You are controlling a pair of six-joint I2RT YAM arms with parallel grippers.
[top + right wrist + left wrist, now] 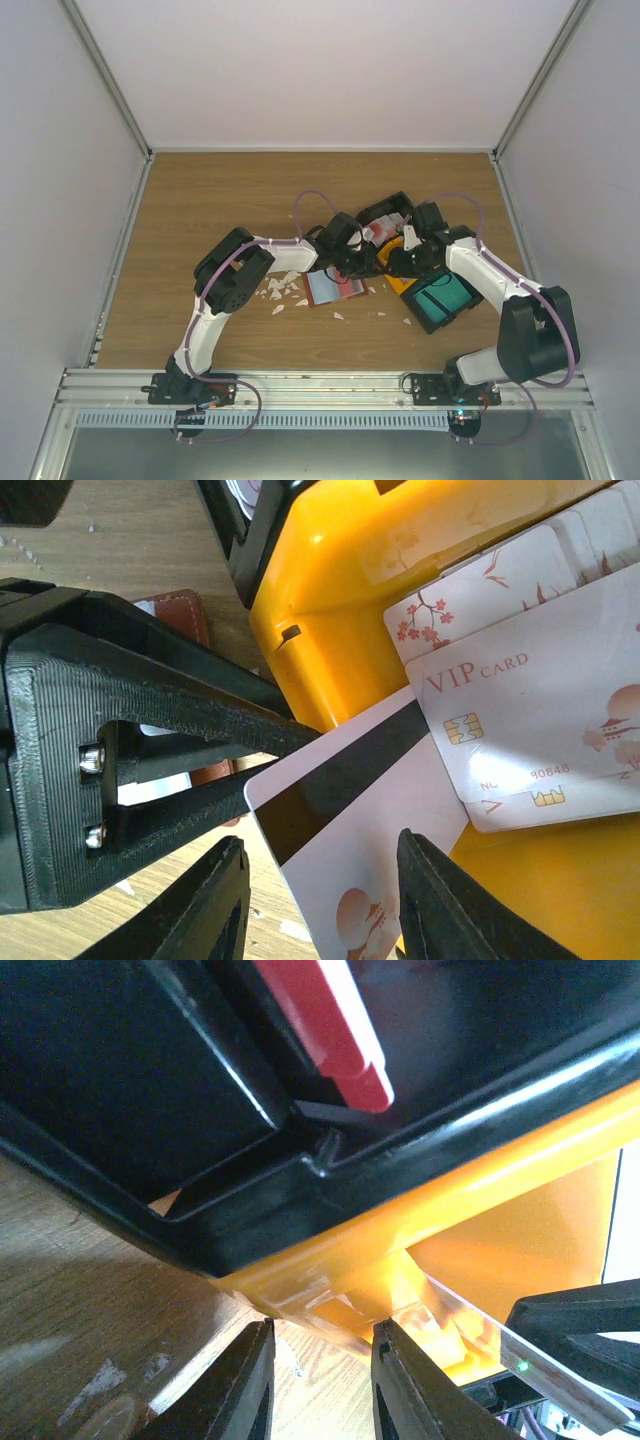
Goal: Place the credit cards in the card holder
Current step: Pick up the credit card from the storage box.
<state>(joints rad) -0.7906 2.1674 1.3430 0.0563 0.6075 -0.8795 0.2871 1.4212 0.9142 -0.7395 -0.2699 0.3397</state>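
Several whitish-pink credit cards (540,710) lie in a yellow bin (330,600). One of them, back up with its black stripe showing (350,780), sticks out over the bin's edge between the fingers of my right gripper (320,845). That gripper is open, with a gap beside the card. The reddish-brown card holder (333,288) lies open on the table, just left of the yellow bin. My left gripper (325,1330) is partly closed at the yellow bin's corner. A red-and-white card (330,1030) rests in a black bin (150,1080).
Three bins crowd the centre right: a black one with red-and-white cards (385,222), the yellow one (397,272) and a black one with teal cards (445,300). White torn scraps (280,290) litter the wood left of the holder. Both grippers (350,262) (400,262) work close together.
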